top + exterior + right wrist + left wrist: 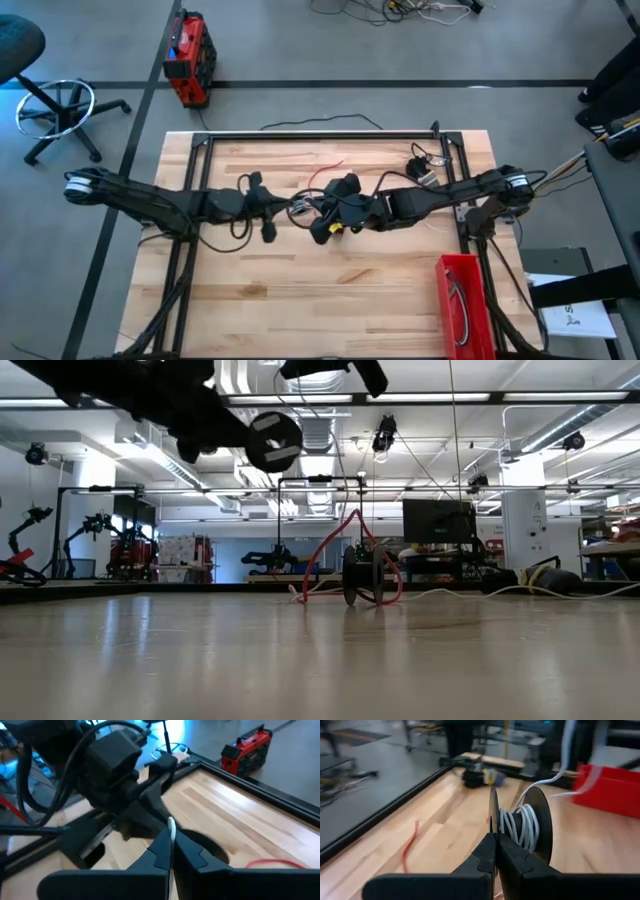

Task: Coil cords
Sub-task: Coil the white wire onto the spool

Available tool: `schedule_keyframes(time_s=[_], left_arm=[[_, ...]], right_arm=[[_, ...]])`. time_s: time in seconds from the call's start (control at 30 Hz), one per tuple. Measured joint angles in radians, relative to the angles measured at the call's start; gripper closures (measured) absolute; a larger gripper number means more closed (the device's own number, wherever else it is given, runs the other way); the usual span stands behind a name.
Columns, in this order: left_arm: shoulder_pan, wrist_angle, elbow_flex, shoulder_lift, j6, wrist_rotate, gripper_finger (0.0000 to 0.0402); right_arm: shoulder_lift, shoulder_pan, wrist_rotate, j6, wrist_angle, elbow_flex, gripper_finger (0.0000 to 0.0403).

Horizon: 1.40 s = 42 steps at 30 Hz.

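A black spool (522,827) with white cord (520,822) wound on its hub hangs over the table's middle, and my left gripper (495,837) is shut on it. In the low view its round flange (275,440) shows high above the tabletop. My right gripper (171,832) faces the left one at close range (322,222) and is shut on the white cord. A red cord (330,160) lies loose on the table beyond them. In the low view it arches up (335,550) beside a second dark spool (362,575) standing on the table. My left gripper pinches one flange of the spool at its rim (493,817) between its two fingers, coming level from the table's left. The flange stands on edge in line with the fingers. The spool is lifted clear of the table. My right gripper pinches the white cord (171,824) between its fingertips, coming from the table's right and lying across the cord. The strand leaves the spool and rises past it (565,750) toward this gripper.
A red bin (462,300) with a cord inside sits at the near right corner. A dark item with cords (425,165) lies at the back right. A black metal frame (320,133) rims the table. A red toolbox (188,60) stands on the floor beyond.
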Motion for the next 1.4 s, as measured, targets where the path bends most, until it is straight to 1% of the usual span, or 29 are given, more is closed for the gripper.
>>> schedule_keyframes(time_s=[0.13, 0.2, 0.27, 0.37, 0.53, 0.6, 0.7, 0.9, 1.17, 1.23, 1.33, 1.4], left_arm=[[0.009, 0.045, 0.0, 0.061, -0.063, -0.086, 0.0401], [0.014, 0.077, 0.0, 0.079, -0.075, -0.081, 0.0401], [0.014, 0.11, 0.0, 0.097, -0.045, -0.048, 0.0401], [0.011, 0.106, 0.0, 0.122, -0.001, -0.019, 0.0401], [0.013, 0.127, 0.0, 0.165, 0.005, -0.024, 0.0401], [0.013, 0.144, 0.0, 0.177, 0.004, -0.046, 0.0401], [0.018, 0.19, 0.0, 0.183, -0.015, -0.087, 0.0401], [0.052, 0.26, 0.0, 0.182, -0.073, -0.09, 0.0401], [0.066, 0.344, 0.001, 0.182, -0.095, -0.09, 0.0401], [0.066, 0.344, 0.015, 0.182, -0.091, -0.089, 0.0401], [0.064, 0.344, 0.032, 0.182, -0.026, -0.087, 0.0401], [0.062, 0.343, 0.039, 0.182, -0.013, -0.083, 0.0401]], right_arm=[[0.026, -0.001, 0.0, 0.001, 0.025, 0.001, 0.0403], [0.033, -0.004, 0.0, 0.004, 0.034, 0.001, 0.0403], [0.033, -0.008, 0.0, 0.003, 0.033, 0.001, 0.0403], [0.033, -0.021, 0.002, -0.004, 0.041, 0.001, 0.0403], [0.032, -0.034, -0.002, -0.012, 0.05, 0.004, 0.0403], [0.032, -0.034, -0.006, -0.012, 0.048, 0.004, 0.0403], [0.033, -0.034, -0.008, -0.012, 0.049, 0.004, 0.0403], [0.063, -0.034, -0.009, 0.004, 0.047, 0.005, 0.0403], [0.097, -0.034, -0.038, 0.04, 0.03, 0.003, 0.0403], [0.105, -0.034, -0.038, 0.05, 0.04, 0.004, 0.0403], [0.108, -0.034, -0.044, 0.056, 0.032, 0.003, 0.0403], [0.107, -0.034, -0.052, 0.057, 0.032, 0.003, 0.0403]])
